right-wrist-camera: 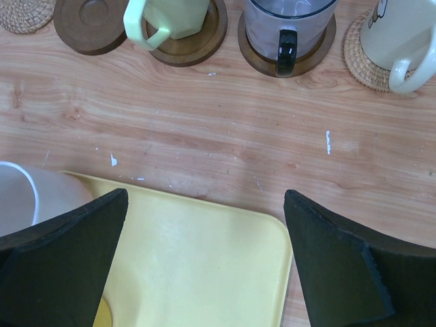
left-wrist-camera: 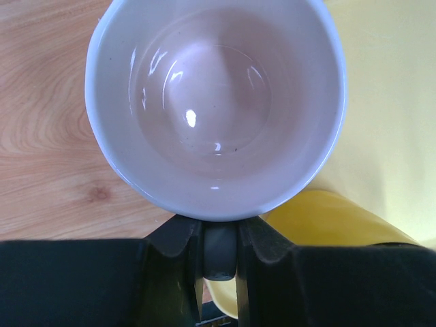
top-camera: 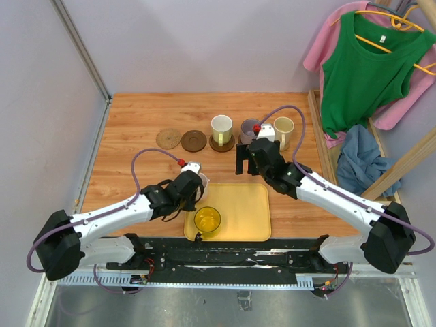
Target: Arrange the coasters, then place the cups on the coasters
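My left gripper is shut on the handle of the pale pink cup, at the back left corner of the yellow tray; in the top view the gripper covers most of that cup. A yellow cup stands on the tray just in front of it. At the back, the green-white cup, the purple-grey cup and the cream cup each sit on a coaster. Two bare coasters lie to their left, one dark brown and one woven tan. My right gripper hangs open over the tray's back right corner.
The yellow tray lies near the front edge between the arms. A wooden frame borders the table's right side, with hung clothes beyond it. A wall and metal rail close the left side.
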Motion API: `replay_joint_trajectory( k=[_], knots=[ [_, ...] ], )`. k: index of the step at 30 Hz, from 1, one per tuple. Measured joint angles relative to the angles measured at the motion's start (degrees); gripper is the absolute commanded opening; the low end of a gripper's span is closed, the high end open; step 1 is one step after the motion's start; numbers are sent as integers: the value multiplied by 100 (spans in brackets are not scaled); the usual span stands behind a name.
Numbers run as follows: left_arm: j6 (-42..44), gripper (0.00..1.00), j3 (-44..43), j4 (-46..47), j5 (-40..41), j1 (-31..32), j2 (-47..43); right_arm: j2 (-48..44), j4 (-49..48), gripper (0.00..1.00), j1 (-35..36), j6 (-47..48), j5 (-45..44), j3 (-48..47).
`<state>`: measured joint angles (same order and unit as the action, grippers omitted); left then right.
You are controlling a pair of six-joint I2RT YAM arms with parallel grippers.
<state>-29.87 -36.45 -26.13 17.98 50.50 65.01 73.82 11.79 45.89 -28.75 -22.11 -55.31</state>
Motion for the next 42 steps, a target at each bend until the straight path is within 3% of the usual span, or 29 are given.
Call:
replay_joint_trajectory(
  k=[10, 17, 29, 42],
  knots=[
    [382, 0, -807, 17, 769, 26, -96, -343, -74, 98, 0, 7, -63, 245],
    [922, 0, -1261, 393, 1318, -105, 562, -525, -109, 98, 0, 81, -354, 420],
    [1845, 0, -2100, 1462, 898, -1676, 1891, -1106, -74, 98, -221, 289, -844, 581],
    [2085, 1, -2293, 2133, 109, -2647, 2793, -1137, -28, 98, -905, 479, -1078, 608]
  ],
)
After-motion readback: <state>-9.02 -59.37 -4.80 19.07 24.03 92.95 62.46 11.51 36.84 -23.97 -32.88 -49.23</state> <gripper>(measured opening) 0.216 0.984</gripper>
